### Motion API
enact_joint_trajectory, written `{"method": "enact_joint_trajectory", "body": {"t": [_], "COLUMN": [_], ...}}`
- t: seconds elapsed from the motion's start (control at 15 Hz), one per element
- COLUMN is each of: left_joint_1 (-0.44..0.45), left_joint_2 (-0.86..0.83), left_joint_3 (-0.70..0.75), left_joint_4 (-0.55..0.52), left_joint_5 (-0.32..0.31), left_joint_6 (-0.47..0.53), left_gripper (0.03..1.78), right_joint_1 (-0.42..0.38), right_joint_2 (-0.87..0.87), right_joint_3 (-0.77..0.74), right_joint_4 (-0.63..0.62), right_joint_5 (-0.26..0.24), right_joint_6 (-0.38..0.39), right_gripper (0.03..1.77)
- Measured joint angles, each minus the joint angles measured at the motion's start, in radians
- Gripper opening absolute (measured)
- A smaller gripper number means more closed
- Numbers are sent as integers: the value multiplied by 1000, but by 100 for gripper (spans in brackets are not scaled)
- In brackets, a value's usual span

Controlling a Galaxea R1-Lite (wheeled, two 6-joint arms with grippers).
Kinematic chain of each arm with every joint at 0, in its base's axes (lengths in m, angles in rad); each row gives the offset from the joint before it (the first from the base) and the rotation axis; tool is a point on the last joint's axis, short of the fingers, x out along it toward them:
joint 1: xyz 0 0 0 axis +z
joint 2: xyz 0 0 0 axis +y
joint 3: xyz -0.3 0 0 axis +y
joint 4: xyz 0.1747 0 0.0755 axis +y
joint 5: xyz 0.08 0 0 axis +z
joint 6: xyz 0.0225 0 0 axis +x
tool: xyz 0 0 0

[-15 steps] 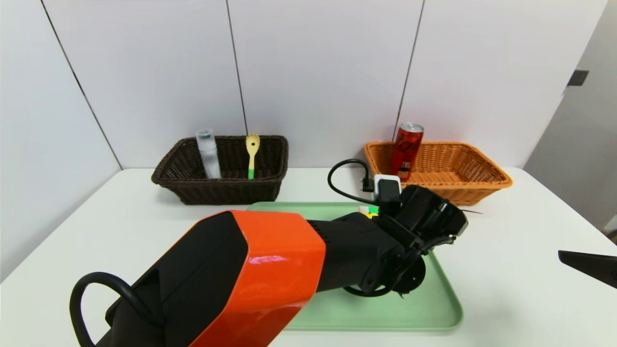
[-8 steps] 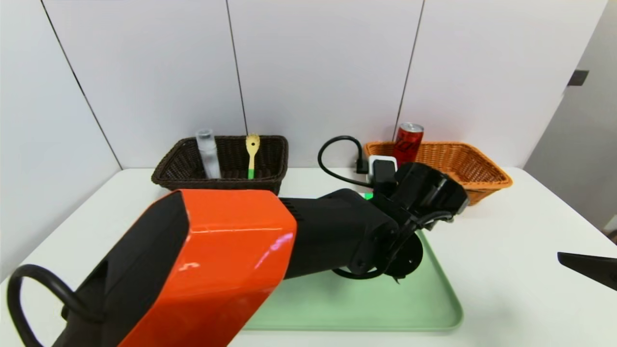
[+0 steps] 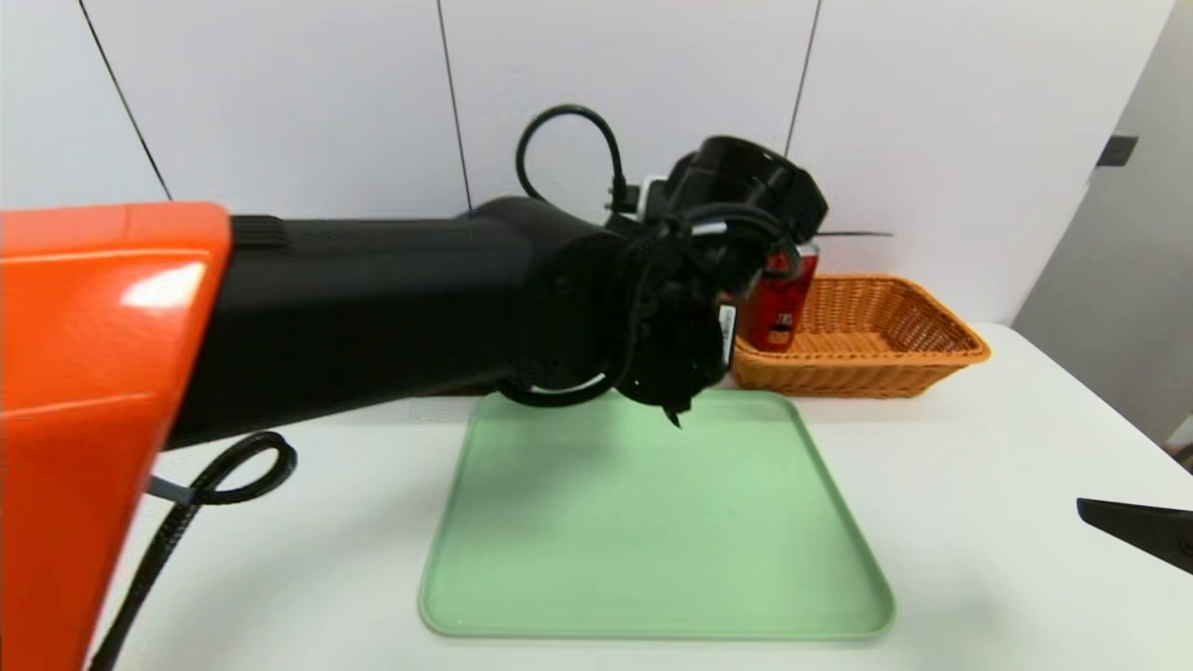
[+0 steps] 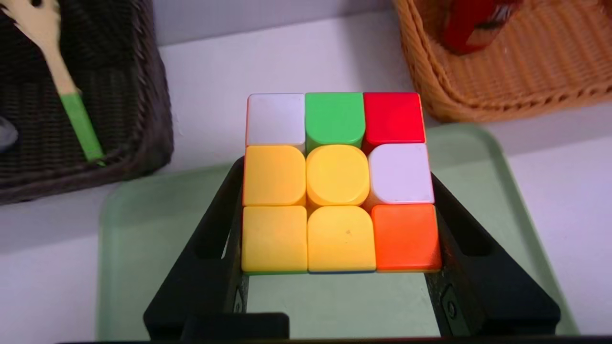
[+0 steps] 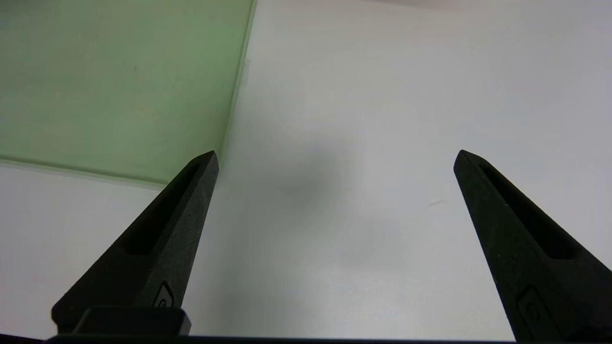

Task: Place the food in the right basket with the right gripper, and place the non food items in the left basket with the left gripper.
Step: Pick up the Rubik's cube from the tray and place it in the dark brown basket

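My left gripper [image 4: 335, 172] is shut on the multicoloured puzzle cube [image 4: 339, 234] and holds it in the air above the far edge of the green tray [image 3: 652, 522]. The cube's yellow-centred face shows in the left wrist view. The dark brown left basket [image 4: 119, 119] holds the yellow spoon with the green handle [image 4: 62, 81]; in the head view my left arm hides that basket. The red can [image 3: 778, 308] stands in the orange right basket [image 3: 867, 326]. My right gripper [image 5: 335, 154] hangs open over bare table beside the tray's right edge, nothing between its fingers.
The green tray has nothing on it. My raised left arm [image 3: 373, 298] stretches across the left and middle of the head view. A white wall stands close behind both baskets. One right finger [image 3: 1137, 531] shows at the head view's right edge.
My left arm has risen from the tray with the cube in its gripper and swung up and back. The right gripper has not moved.
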Motion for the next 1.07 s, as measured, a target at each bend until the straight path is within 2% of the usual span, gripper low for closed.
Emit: {"method": "enact_joint_trajectory", "body": {"t": [0.13,0.27,0.47,1.07], "left_joint_1": [53,114,216,614], "left_joint_2": [-48,-96,-164,-260], "left_joint_3": [-1,-2,-1,15], "left_joint_4": [-20,6,106,238], "left_joint_5": [-27,-58,-152,-397], "left_joint_6": [14,17,14,17], "left_gripper": [99,99,99,99], "right_joint_1": [0,0,0,0], "right_joint_2": [-1,-1,0,-2], "right_joint_3": [7,10,8,-9], "right_joint_4": [-1,0,0,-3], "right_joint_5": [0,0,0,-2], "right_joint_6": [0,0,-3,-1], "right_gripper": [170,170,170,170]}}
